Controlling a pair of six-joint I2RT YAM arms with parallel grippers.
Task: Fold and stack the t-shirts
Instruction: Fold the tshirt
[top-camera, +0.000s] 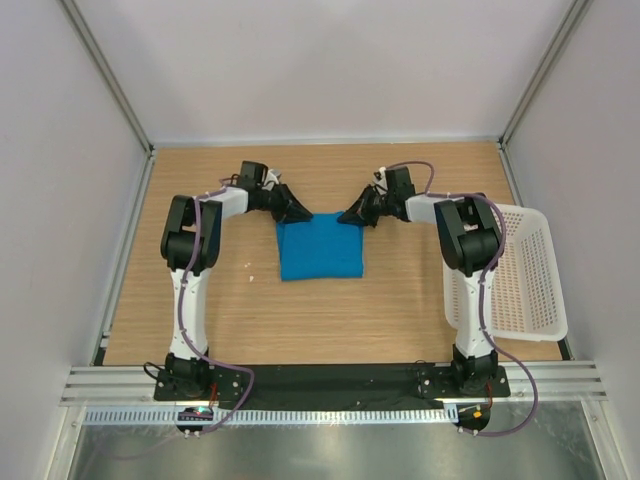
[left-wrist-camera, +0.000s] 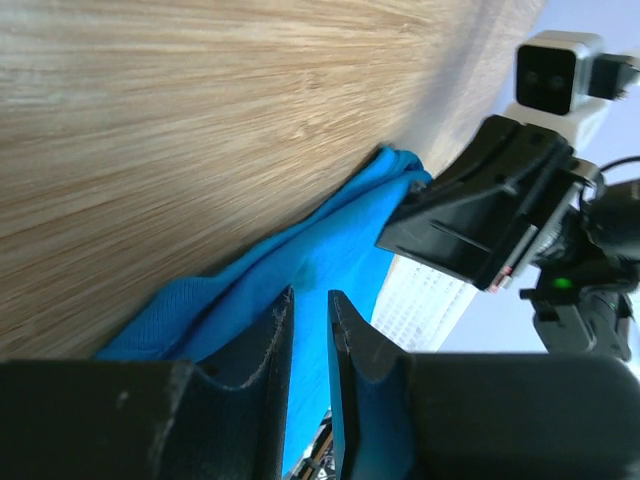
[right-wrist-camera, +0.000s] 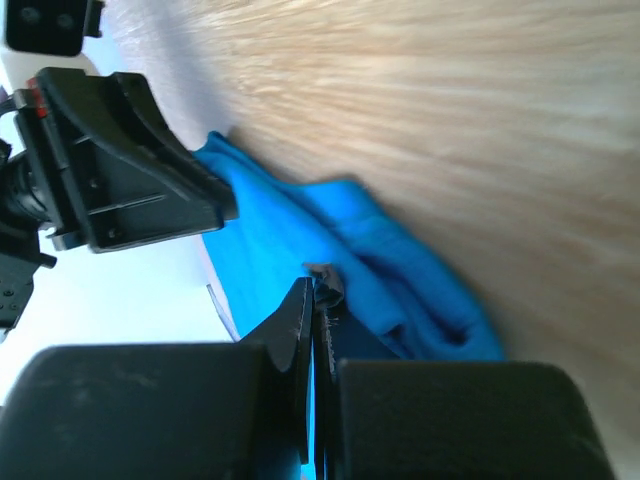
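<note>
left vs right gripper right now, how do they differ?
Left gripper: fingers slightly apart, blue cloth in the gap. Right gripper: fingers pressed together, and whether they pinch cloth is unclear. The left gripper sits at the far left corner of the t-shirt, the right gripper at its far right corner. Shared: both are low at its far edge, tips facing each other.

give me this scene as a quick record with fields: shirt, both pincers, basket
t-shirt: one, bright blue, folded to a rough rectangle, lying on the table between the arms
left pincer: at the shirt's far left corner, jaws a narrow gap apart, grip unclear
right pincer: at the shirt's far right corner, jaws shut, pinch on cloth unclear
basket: white lattice, at the table's right edge beside the right arm, no blue cloth seen in it
stack: none visible yet
</note>
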